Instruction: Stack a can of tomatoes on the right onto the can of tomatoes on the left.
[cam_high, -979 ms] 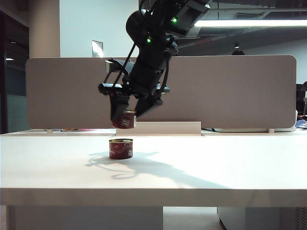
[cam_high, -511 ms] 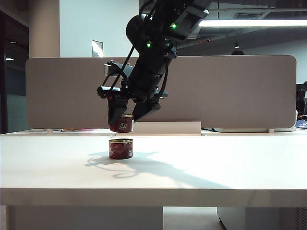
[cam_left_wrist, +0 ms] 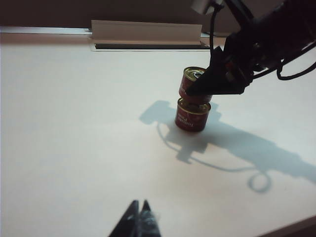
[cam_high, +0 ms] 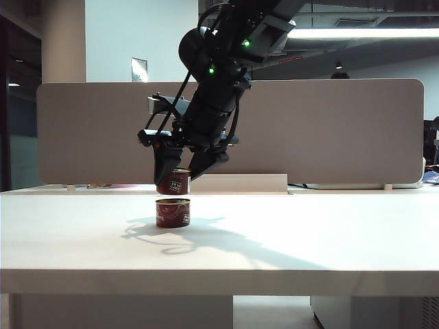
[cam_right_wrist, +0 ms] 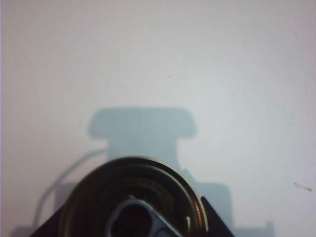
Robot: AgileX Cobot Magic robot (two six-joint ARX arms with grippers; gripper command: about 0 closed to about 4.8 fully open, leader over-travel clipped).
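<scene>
The left end effector (cam_left_wrist: 139, 220) sits low at the near edge of the worktop (cam_high: 329, 236), well clear of the cans; only its dark fingertips show, drawn together with nothing between them. Further right, the lower can of tomatoes (cam_high: 173, 212) stands upright on the worktop. Directly above it the right end effector (cam_high: 175, 177) grips the upper can of tomatoes (cam_high: 175, 182) by its sides, jaws closed on it, and holds it just over the lower can's lid with a thin gap visible in the exterior view. The right wrist view shows only the held can's ring-pull lid (cam_right_wrist: 133, 197); the lower can is hidden beneath it. Judged risk: any sideways offset or tilt at release would seat the rim unevenly, letting the upper can slide off or knock the lower one.
</scene>
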